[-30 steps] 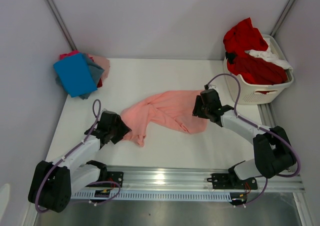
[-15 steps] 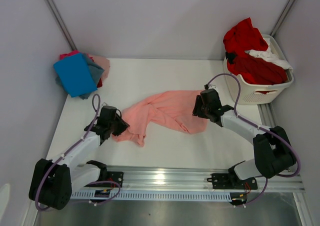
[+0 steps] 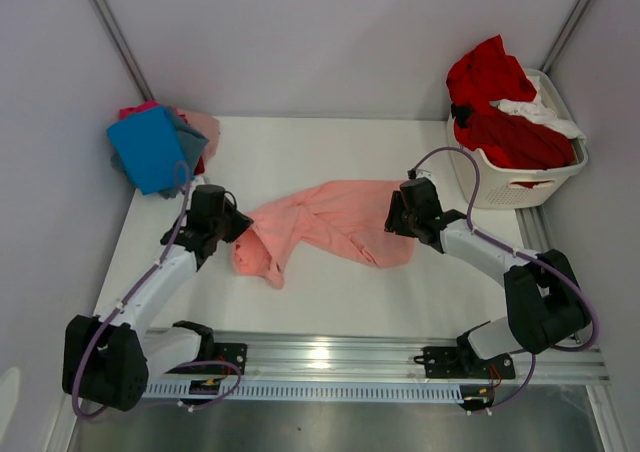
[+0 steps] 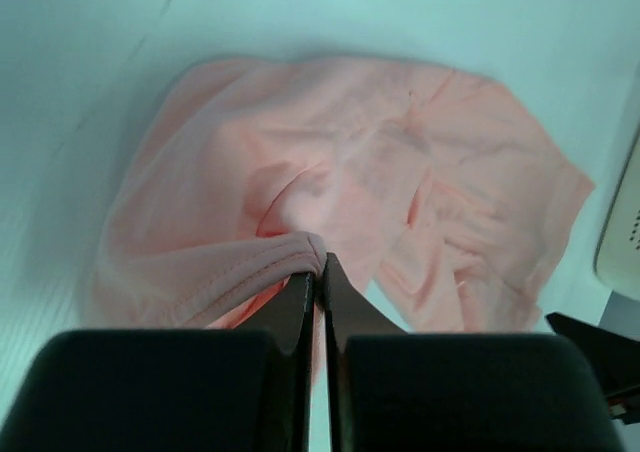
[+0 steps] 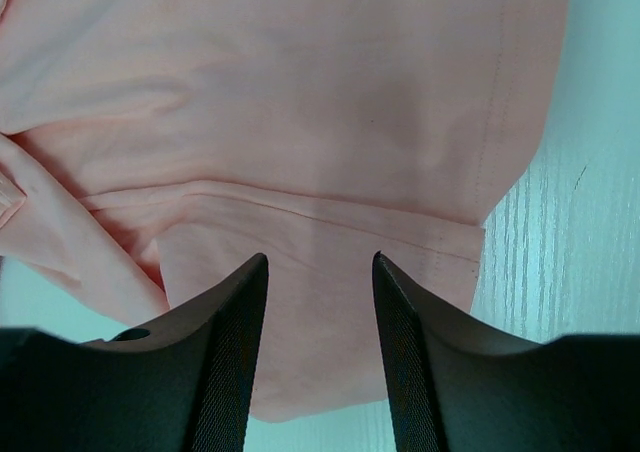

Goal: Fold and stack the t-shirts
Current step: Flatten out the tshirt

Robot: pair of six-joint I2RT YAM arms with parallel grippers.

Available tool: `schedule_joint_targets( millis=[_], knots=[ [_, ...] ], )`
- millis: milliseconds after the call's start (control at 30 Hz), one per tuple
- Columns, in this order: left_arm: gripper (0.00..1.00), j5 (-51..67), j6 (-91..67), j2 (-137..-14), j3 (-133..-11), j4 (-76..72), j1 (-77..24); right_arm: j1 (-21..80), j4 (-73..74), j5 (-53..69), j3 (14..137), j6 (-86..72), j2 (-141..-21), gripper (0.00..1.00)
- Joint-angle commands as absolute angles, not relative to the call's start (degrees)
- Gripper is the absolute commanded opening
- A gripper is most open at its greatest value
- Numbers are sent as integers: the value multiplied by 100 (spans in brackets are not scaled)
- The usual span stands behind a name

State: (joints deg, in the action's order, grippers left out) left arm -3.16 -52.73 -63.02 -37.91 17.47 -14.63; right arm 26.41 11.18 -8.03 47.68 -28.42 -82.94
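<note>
Salmon t-shirt (image 3: 335, 227) lies crumpled in the middle of the table (image 3: 330, 152), between the two arms, presumably to be pulled flat for folding.

Left pincer (image 4: 318, 270): closed tight, with a seamed edge of the shirt nipped at its tips.

Right pincer (image 5: 320, 302): half apart over the shirt's other end, holding nothing. Contact with the cloth is unclear.

Stack of shirts (image 3: 155, 150) sits at the far left corner.

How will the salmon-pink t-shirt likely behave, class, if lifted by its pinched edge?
Probably floppy: the salmon-pink t-shirt lies crumpled in soft folds, so it should drape from the left gripper. Likely light, since a hem pinch bunches it. Its far part may trail across the table.
</note>
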Motion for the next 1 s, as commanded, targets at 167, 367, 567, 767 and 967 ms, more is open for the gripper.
schedule_joint_targets(
  millis=[167,367,567,767,967],
  knots=[
    [0,-1186,-5097,-6152,-4062,2250,-634,2637,923,-756,4816,-2786,-8323,50],
    [0,-1414,-5493,-6056,-3858,2338,-457,2646,914,-756,4799,-2769,-8297,50],
    [0,-2020,-5406,-6029,-4139,2654,-317,2646,923,-721,4799,-2760,-8323,49],
    [0,-2224,-5125,-6099,-4342,2576,-18,2654,932,-686,4781,-2725,-8306,50],
    [60,-1074,-4799,-6433,-4421,2188,272,2672,923,-650,4772,-2707,-8314,49]
  ],
)
